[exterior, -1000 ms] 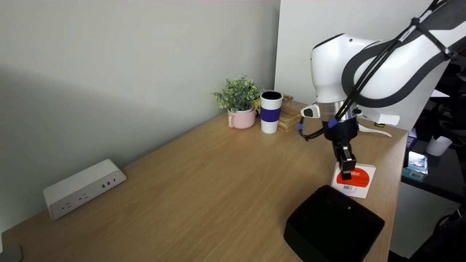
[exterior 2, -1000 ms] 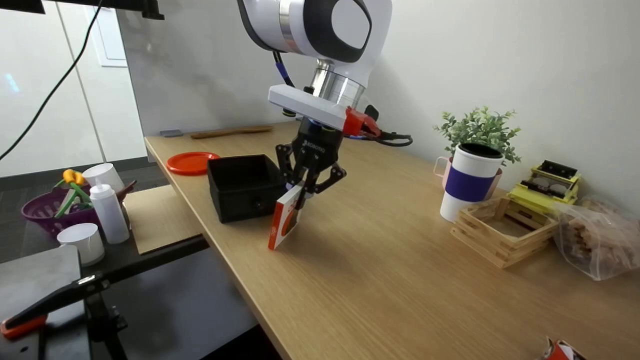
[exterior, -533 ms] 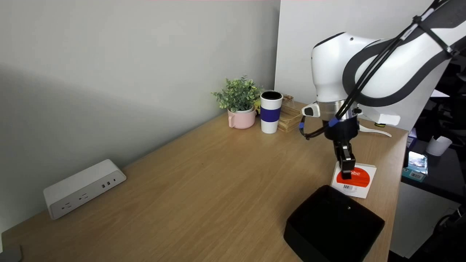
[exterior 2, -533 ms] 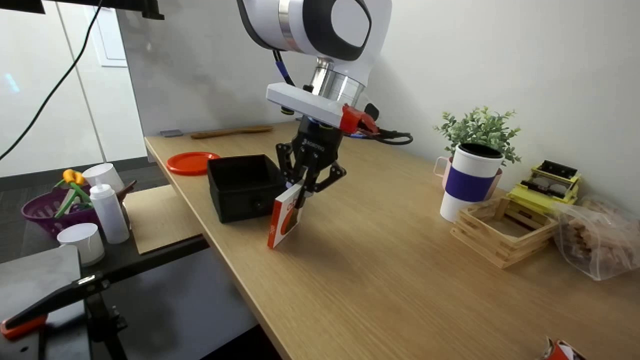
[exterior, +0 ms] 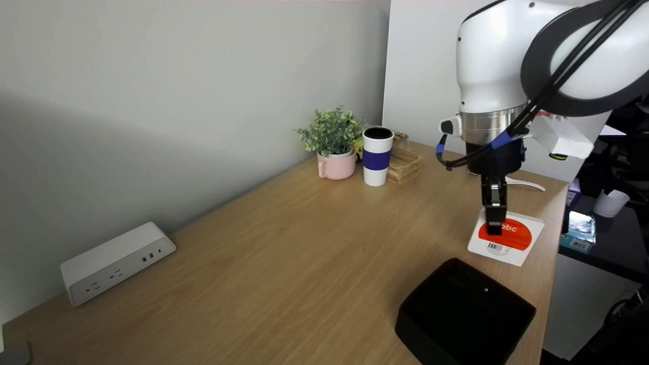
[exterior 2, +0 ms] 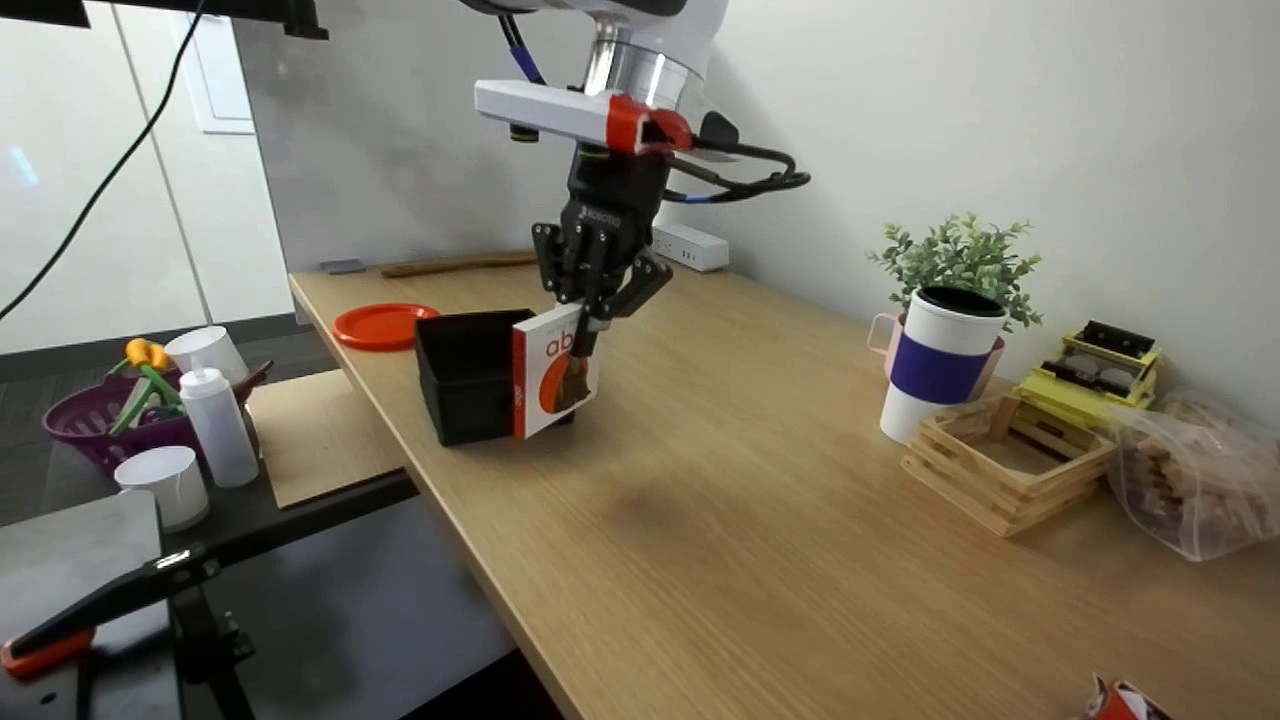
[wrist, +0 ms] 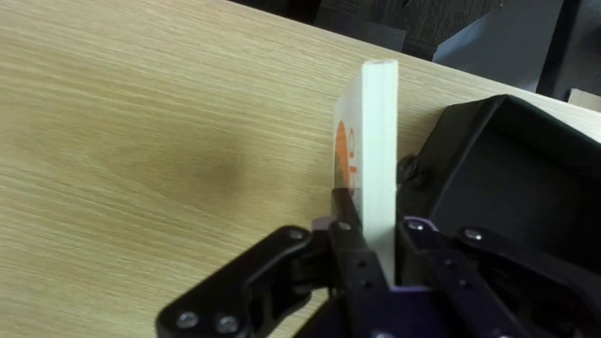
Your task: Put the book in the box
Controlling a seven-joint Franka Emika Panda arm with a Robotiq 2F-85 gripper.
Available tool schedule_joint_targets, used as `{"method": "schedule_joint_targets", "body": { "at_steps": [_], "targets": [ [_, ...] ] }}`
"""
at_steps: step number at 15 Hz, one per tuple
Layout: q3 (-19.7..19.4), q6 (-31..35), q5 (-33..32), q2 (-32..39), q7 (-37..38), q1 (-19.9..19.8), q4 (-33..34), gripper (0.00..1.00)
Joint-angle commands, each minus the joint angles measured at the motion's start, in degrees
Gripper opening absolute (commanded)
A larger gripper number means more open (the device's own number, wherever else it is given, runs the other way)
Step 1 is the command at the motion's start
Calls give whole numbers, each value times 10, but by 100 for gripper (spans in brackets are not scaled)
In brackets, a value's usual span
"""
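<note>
The book (exterior 2: 560, 365) is white with an orange-red circle on its cover. My gripper (exterior 2: 583, 335) is shut on it and holds it on edge, raised off the table. In an exterior view the back cover (exterior: 507, 238) shows, with one finger in front of it. In the wrist view the pale page edge of the book (wrist: 379, 141) runs between the fingers. The black box (exterior: 466, 314) stands open on the table close to the book. It also shows in an exterior view (exterior 2: 460, 410) behind the book, and in the wrist view (wrist: 507, 188) to the right of it.
A red plate (exterior 2: 380, 327) lies beyond the box near the table edge. A white tumbler with a purple band (exterior 2: 940, 370), a wooden crate (exterior 2: 1000, 470) and a potted plant (exterior: 330, 132) stand along the wall. A white power strip (exterior: 121, 263) also lies by the wall.
Over the last half second my gripper has lifted the book off the table. The book has turned so its cover faces an exterior camera more. The box has not moved.
</note>
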Motion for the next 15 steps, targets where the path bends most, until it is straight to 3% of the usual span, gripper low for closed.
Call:
{"method": "schedule_joint_targets", "body": {
  "at_steps": [1,2,3,7,8,15],
  "targets": [
    [3,-9,-19,-77,52,15,-53,4],
    [1,-4,-7,-33,29,8,-18,4],
    [2,-4,-8,-44,33,11,-23,14],
    [1,-3,-8,-39,33,11,-23,14],
    [2,3,-6,-19,12,8,-13,4],
    [7,-9,-26,-12,42,24,-5,4]
  ]
}}
